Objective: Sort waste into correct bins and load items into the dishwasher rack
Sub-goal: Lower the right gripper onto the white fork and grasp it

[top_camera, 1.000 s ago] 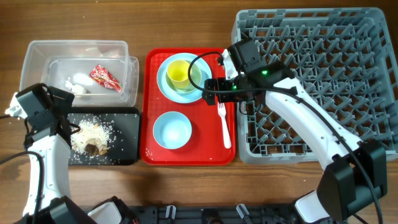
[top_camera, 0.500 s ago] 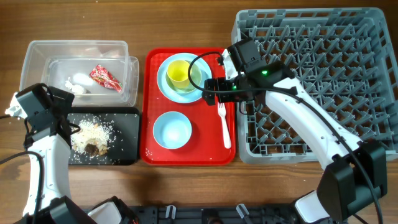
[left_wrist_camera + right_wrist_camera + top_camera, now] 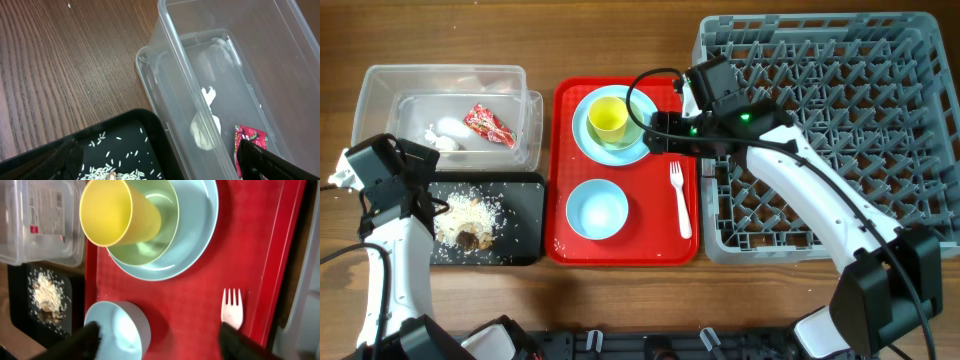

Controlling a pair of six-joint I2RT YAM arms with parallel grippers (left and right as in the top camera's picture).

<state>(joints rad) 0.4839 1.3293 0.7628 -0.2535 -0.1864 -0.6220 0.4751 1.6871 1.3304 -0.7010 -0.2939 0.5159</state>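
Observation:
On the red tray [image 3: 660, 235] a yellow cup [image 3: 608, 117] stands in a pale green bowl [image 3: 634, 128] on a light blue plate [image 3: 582, 137]. A small light blue bowl [image 3: 597, 210] and a white fork [image 3: 680, 200] lie nearer. My right gripper [image 3: 663, 133] is open and empty, beside the plate stack; its view shows cup [image 3: 117, 212], green bowl [image 3: 162, 232], plate [image 3: 202, 222], small bowl [image 3: 117, 330] and fork [image 3: 231, 307]. The clear tub [image 3: 380, 90] holds the red wrapper [image 3: 488, 124] and tissue [image 3: 445, 133]. Food scraps [image 3: 465, 222] lie in the black tray [image 3: 520, 195]. My left gripper [image 3: 160, 167] is open and empty over the tub and black tray edges. The spoon is out of view.
The grey dishwasher rack [image 3: 830, 130] fills the right side, touching the red tray's right edge. Bare wood table [image 3: 60, 65] lies left of the tub. My left arm [image 3: 390, 200] stands at the black tray's left end.
My right gripper has moved a little toward the back of the table, off the fork's tines and alongside the plate stack. The left arm has not moved.

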